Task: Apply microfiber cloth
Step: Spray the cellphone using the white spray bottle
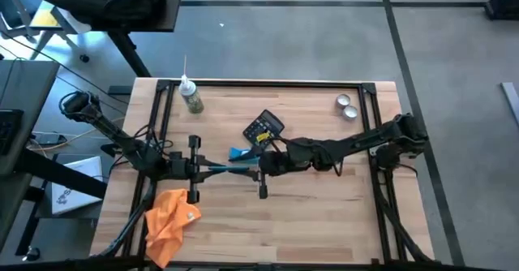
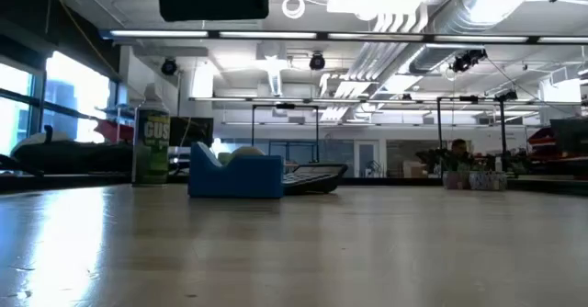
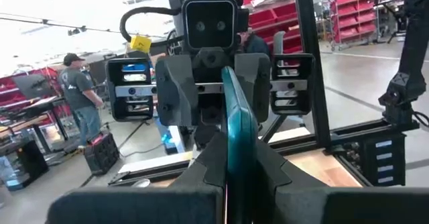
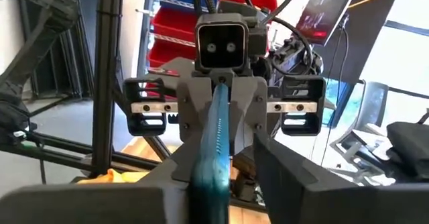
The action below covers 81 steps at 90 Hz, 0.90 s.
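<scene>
Both arms meet over the middle of the counter (image 1: 324, 214), end effectors facing each other nose to nose.

Left end effector (image 1: 209, 168): sits centre-left of the high view, fingers (image 3: 201, 167) closed on a thin teal strip (image 3: 236, 133), which runs edge-on up the centre of the left wrist view.

Right end effector (image 1: 253, 170): just right of centre in the high view, pointing toward the left arm. The same teal strip runs up the middle of the right wrist view, straight to the left arm's wrist. One finger (image 4: 288, 177) stands clear to the side of the strip; whether this end effector is clamped on the strip cannot be told.

In the high view the strip shows as a short teal line bridging the two end effectors.

Microfiber cloth (image 1: 168, 218): bright orange, crumpled, lying at the lower left of the high view near the counter's front-left edge, below the left arm. Neither end effector touches it. An orange edge of it peeks in at the lower left of the right wrist view.

Other items, high view:
- black calculator (image 1: 263, 128) just above centre, tilted
- small blue box (image 1: 238, 152) beside it, toward lower left
- green bottle (image 1: 192, 98) at upper left
- two small round tins (image 1: 347, 105) at upper right

Low view: bottle, blue box and calculator stand left of centre.
</scene>
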Available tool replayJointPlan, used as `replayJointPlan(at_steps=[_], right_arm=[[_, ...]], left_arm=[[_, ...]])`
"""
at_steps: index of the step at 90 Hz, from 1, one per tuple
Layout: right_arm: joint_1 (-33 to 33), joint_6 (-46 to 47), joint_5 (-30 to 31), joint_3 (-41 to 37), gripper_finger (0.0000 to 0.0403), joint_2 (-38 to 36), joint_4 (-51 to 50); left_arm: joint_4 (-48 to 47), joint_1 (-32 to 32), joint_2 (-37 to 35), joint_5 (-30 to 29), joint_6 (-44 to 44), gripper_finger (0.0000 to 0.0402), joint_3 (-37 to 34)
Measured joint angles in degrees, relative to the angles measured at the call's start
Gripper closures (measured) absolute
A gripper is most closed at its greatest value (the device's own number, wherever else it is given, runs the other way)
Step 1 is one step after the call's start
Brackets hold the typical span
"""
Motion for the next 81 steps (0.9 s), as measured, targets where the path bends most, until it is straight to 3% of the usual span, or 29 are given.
replayJointPlan(at_steps=[22,56,81], right_arm=[[0.0,-1.4,-2.2,-0.1,0.0395,0.0,0.5],[0.0,-1.0,-2.8,-0.1,0.0400,0.1,1.2],[0.2,-2.3,0.7,-0.1,0.0401,-1.2,-1.6]], left_arm=[[0.0,0.0,0.0,-0.1,0.0,0.0395,0.0],[0.0,0.0,0.0,0.3,0.5,0.0345,0.1],[-0.9,-3.4,-3.9,-3.0,3.0,0.0309,0.1]])
